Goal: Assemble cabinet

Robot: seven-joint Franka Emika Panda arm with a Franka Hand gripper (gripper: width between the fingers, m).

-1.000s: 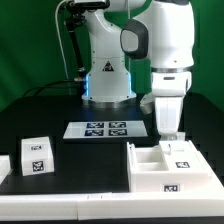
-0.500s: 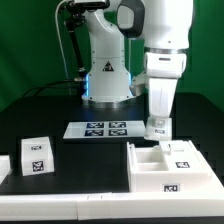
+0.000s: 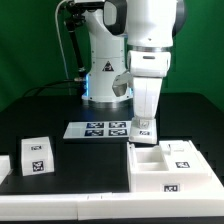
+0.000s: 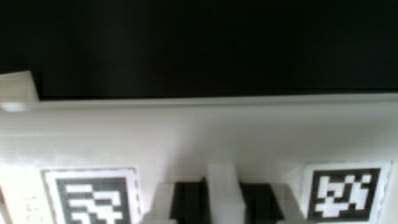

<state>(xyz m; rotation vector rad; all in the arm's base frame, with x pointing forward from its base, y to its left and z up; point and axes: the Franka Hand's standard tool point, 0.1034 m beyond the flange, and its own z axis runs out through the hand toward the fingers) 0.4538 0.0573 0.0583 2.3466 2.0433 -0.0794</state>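
Note:
The cabinet (image 3: 150,180) is the large white box with inner dividers at the front of the exterior view's right, lying with its open side up. My gripper (image 3: 143,128) hangs straight down just behind the cabinet's back left corner, over the near end of the marker board (image 3: 95,129). It is shut on a white tagged panel (image 3: 143,124). In the wrist view the panel (image 4: 196,135) fills the lower half of the picture, with a tag on each side of my gripper (image 4: 221,200), whose dark fingers (image 4: 187,200) stand close together.
A small white box with a tag (image 3: 37,155) stands at the exterior view's left, with another white piece (image 3: 4,165) at the far left edge. The arm's base (image 3: 105,80) stands at the back. A white ledge (image 3: 60,207) runs along the front.
My gripper has moved towards the exterior view's left with the tagged panel, from over the cabinet's back wall to beyond its back left corner. The cabinet has not moved.

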